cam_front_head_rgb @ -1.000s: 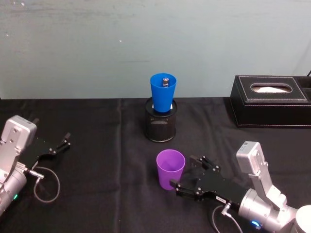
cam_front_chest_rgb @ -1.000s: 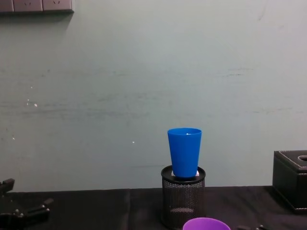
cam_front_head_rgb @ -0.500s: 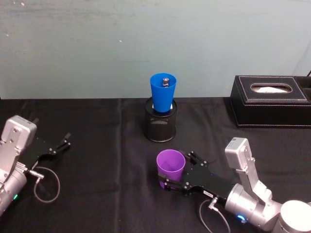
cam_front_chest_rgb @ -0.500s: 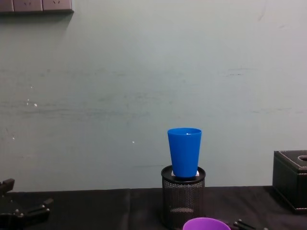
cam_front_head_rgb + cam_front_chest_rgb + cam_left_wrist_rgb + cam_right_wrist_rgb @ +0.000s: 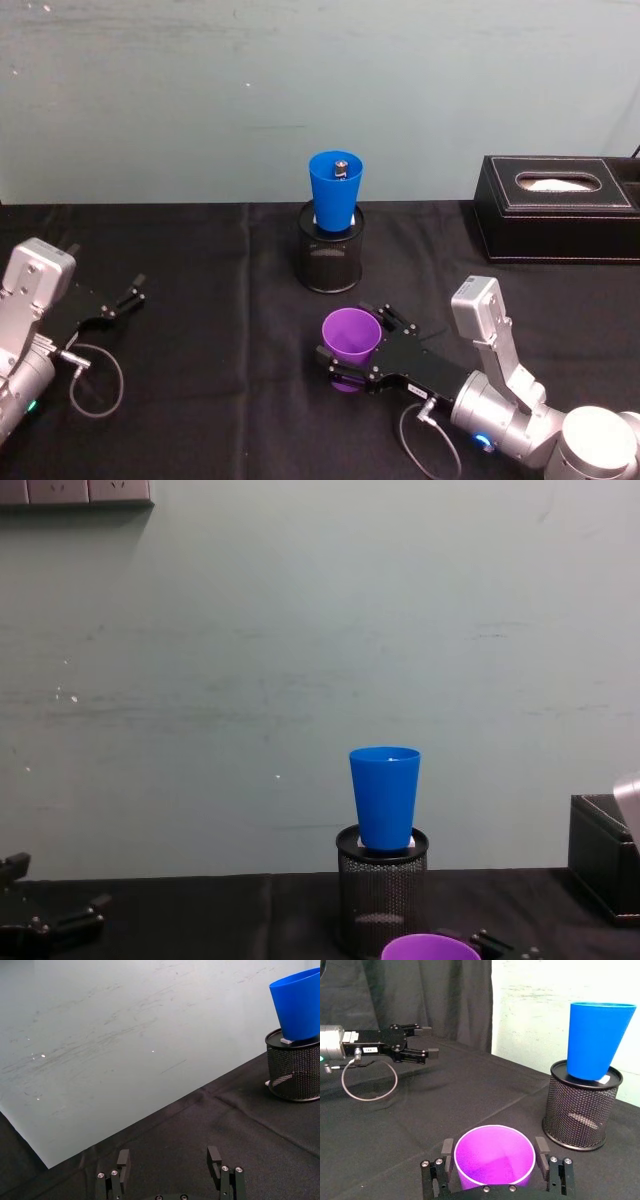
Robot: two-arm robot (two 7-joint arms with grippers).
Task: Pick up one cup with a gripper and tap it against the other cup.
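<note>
Purple cup [image 5: 350,338] near, bright blue cup [image 5: 335,195] far, on a black mesh holder [image 5: 331,265]; black worktop [image 5: 215,400], pale green wall [image 5: 200,100].

Purple cup [image 5: 430,947] cut off by chest view's bottom edge, its base partly hidden by right gripper [image 5: 352,338] in head view, foot of blue cup [image 5: 335,190] resting on holder's closed top, item [image 5: 340,166] in blue cup too small to tell, box [image 5: 603,855] cropped at chest view's edge.

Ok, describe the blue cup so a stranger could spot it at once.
On the black-draped table, find the black wire-mesh holder in the middle, toward the back wall. The blue cup stands upright on its closed top, rising above it. Unlike the purple cup nearer the robot, it sits off the cloth.
</note>
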